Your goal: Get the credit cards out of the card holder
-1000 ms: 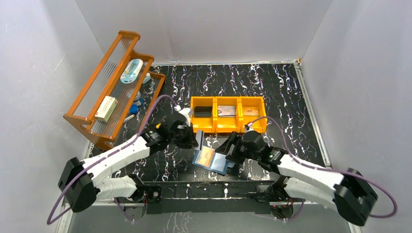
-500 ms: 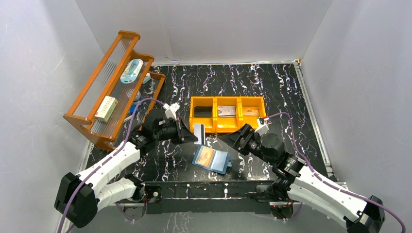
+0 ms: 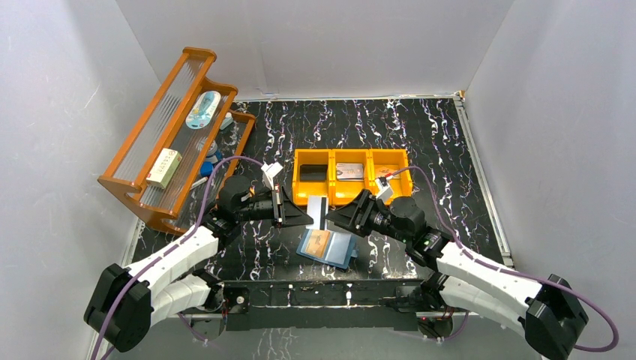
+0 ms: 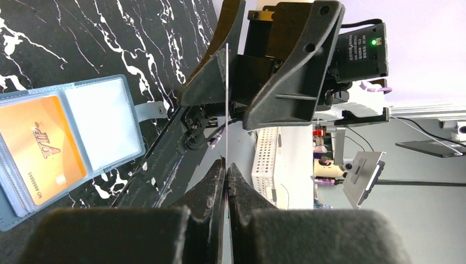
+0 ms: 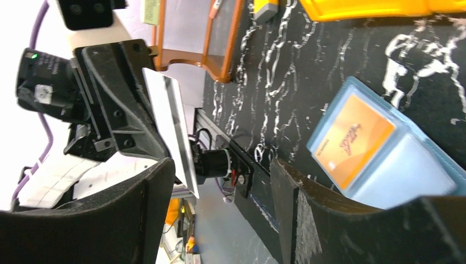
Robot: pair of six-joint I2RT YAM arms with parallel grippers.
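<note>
The card holder [image 3: 328, 247] lies open on the table, teal-blue, with an orange-tan credit card [image 3: 318, 241] in its left pocket. My left gripper [image 3: 307, 218] is shut on a greyish credit card [image 3: 319, 211] with a dark stripe and holds it upright above the card holder. In the left wrist view the held card [image 4: 226, 104] shows edge-on between the fingertips of my left gripper [image 4: 226, 166]. My right gripper [image 3: 339, 218] is open and faces the card from the right, jaws on either side of its edge. In the right wrist view the card [image 5: 171, 132] stands beside the left finger [image 5: 144, 209].
An orange three-compartment bin [image 3: 351, 197] with items in it stands just behind the grippers. A wooden rack [image 3: 150, 150] with small objects stands at the left. The table's front rail [image 3: 330, 291] runs just below the card holder.
My left gripper has lifted the greyish card off the card holder and carried it right. My right gripper has risen from the card holder and closed in on the card.
</note>
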